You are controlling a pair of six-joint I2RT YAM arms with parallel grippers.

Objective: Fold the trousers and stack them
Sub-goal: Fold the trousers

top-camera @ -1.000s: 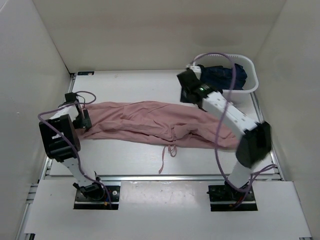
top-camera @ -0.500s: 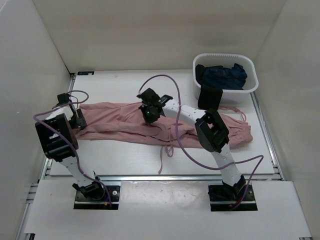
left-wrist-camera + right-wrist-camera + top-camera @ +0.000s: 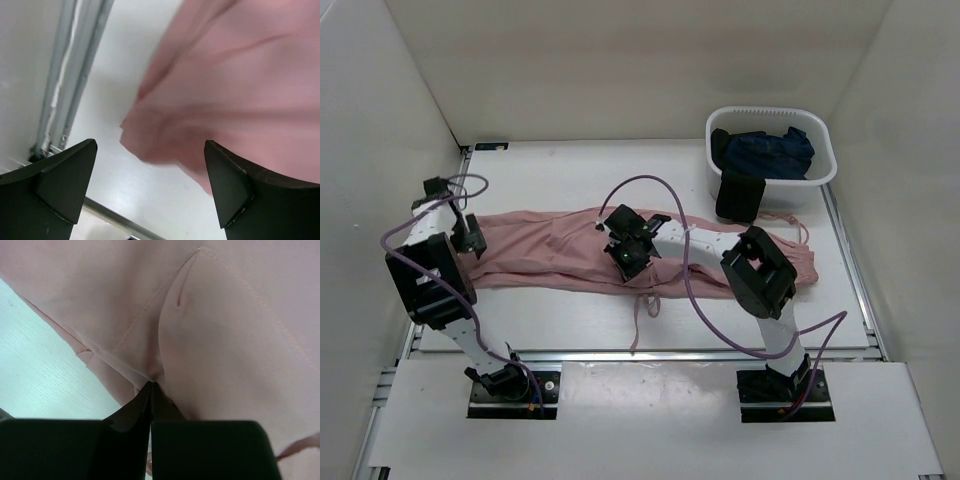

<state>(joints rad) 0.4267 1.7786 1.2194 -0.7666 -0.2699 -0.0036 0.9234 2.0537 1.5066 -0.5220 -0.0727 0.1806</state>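
Across mid-table, left to right: trousers (image 3: 560, 250), laid out long and mostly flat. Dusty pink, thin soft fabric, with shallow wrinkles running along the legs. The gathered waist end is on the right. A thin pink drawstring (image 3: 637, 325) trails off the near edge toward the arm bases. Leg ends sit at the left, near the edge of the table (image 3: 570, 170).

Right gripper (image 3: 630, 258): down on the middle of the trousers, fingers together, pressing on the cloth with nothing between them. In its wrist view the black fingertips (image 3: 132, 412) meet at a point where the creases and a stitched seam converge. Pale wood-grain tabletop shows to the left of the cloth edge.

Left gripper (image 3: 470, 238): over the left leg end, fingers wide apart with nothing between them. In its wrist view the black wedge-shaped fingers (image 3: 65, 180) flank a blurred hem corner. A metal rail (image 3: 75, 75) runs along the table edge beyond.

Around:
- White plastic basket (image 3: 823, 172), rounded rectangle, back right, well apart from the right gripper.
- Dark navy-blue garment (image 3: 770, 150), crumpled inside the basket.
- Black cloth (image 3: 740, 196), draped over the basket's front wall, hanging just behind the waist end.
- Purple cables (image 3: 640, 179) loop off both arms.
- Right arm (image 3: 705, 243) lies over the trousers' right half and hides part of it.
- Plain white walls on three sides.
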